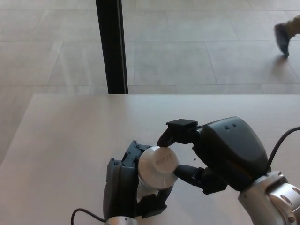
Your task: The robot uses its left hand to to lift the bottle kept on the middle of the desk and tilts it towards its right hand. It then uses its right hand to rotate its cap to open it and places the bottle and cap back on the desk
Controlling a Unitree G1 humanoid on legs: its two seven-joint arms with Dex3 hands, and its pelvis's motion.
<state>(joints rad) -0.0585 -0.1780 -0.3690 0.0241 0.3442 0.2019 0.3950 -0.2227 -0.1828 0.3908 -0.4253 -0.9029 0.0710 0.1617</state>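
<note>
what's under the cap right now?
The bottle, but only a sliver of white shows below the cap. The left hand wraps around it and hides the rest. The right hand has fingers on the cap's rim. The desk below is covered too.

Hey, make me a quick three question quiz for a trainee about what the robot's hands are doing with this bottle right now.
1. True or false: the left hand holds the bottle off the desk.
2. The right hand grips: A) the black post B) the white cap C) nothing.
3. Fill in: a person's ____ shows at the top right of the floor.

Key:
1. True.
2. B; fingers pinch the cap from above and below.
3. Shoe.
</note>
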